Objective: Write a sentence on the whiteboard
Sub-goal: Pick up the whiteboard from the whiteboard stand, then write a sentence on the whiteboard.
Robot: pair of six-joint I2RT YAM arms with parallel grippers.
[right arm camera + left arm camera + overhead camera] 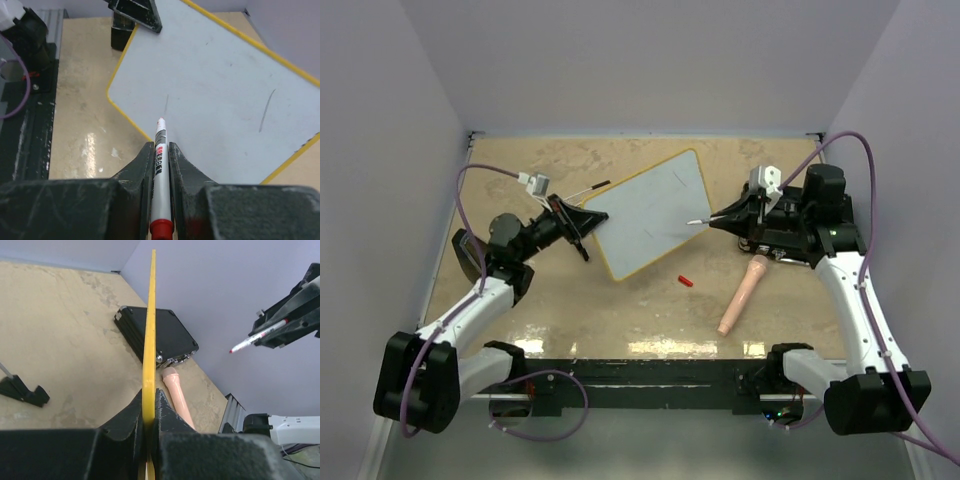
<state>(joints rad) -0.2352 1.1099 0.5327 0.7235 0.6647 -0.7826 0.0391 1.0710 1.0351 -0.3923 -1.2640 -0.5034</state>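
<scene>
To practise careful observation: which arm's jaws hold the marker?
The right arm's jaws: they pinch the marker; the left arm's clamp the whiteboard by its yellow rim.

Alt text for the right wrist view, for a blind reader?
The right gripper is shut on a marker whose tip points at the yellow-rimmed whiteboard. The board's face shows faint grey strokes, no words.

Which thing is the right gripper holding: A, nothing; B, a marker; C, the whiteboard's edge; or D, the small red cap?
B: the right gripper is shut on the marker, tip aimed at the whiteboard, which the left gripper grips by its edge.
</scene>
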